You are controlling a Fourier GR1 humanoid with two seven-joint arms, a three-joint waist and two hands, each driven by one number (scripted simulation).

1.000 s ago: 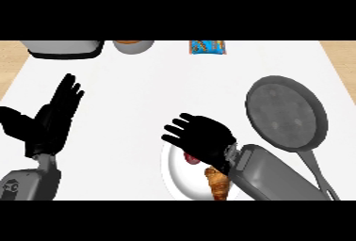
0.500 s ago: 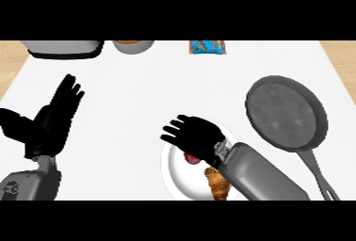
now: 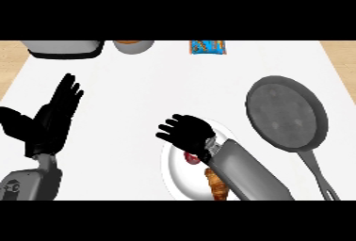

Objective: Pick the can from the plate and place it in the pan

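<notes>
Looking steeply down on the white counter (image 3: pixel 173 84), we find a white plate (image 3: pixel 182 181) near the lower edge, between our two forearms. On it lies a croissant (image 3: pixel 217 184), partly tucked beside the grey right forearm, and a small reddish round shape (image 3: pixel 190 158) peeks out just under the right hand (image 3: pixel 186 133); we take it for the can, though most of it is hidden and we cannot read any label on it. That right hand sits over the plate's upper part with its fingers open and extended toward the upper left, not closed around the red shape. To the right, well apart from the plate, lies the grey pan (image 3: pixel 287 113), nothing in it, its handle running toward the lower right corner. Our left hand (image 3: pixel 50 120) rests at the left side, fingers straight and spread, pointing up. Along the far edge stand a grey appliance (image 3: pixel 64 47), a bowl (image 3: pixel 133 45) with something orange-brown inside, and a blue packet (image 3: pixel 208 47) with orange markings whose writing we cannot make out.
</notes>
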